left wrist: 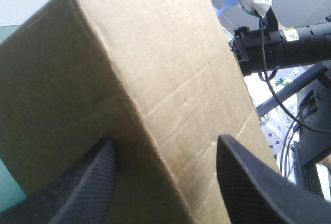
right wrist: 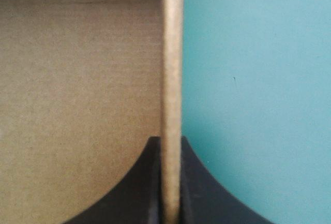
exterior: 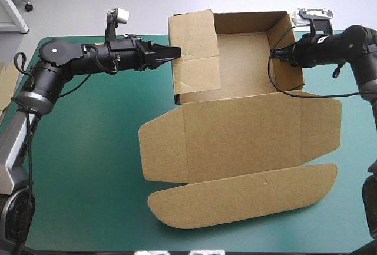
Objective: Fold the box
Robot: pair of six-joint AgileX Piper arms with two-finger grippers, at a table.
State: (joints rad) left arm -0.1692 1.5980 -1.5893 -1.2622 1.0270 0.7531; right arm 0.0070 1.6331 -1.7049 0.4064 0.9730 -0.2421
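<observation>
My right hand (right wrist: 171, 142) is clamped on the right wall of the brown cardboard box (exterior: 242, 130), an open tray at upper centre of the teal-green table (exterior: 82, 149). My left hand (left wrist: 166, 141) is spread apart at its left wall, and the lid lies flat.

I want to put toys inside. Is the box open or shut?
Open. The box has its walls standing around a bare bottom, and its lid lies flat on the table, toward the near edge.

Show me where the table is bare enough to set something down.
Widest bare cover: left of the box, between the left arm and the near edge. A smaller patch lies at the near right corner. Crowded: the far side, where the left pincer and right pincer meet the raised walls.
</observation>
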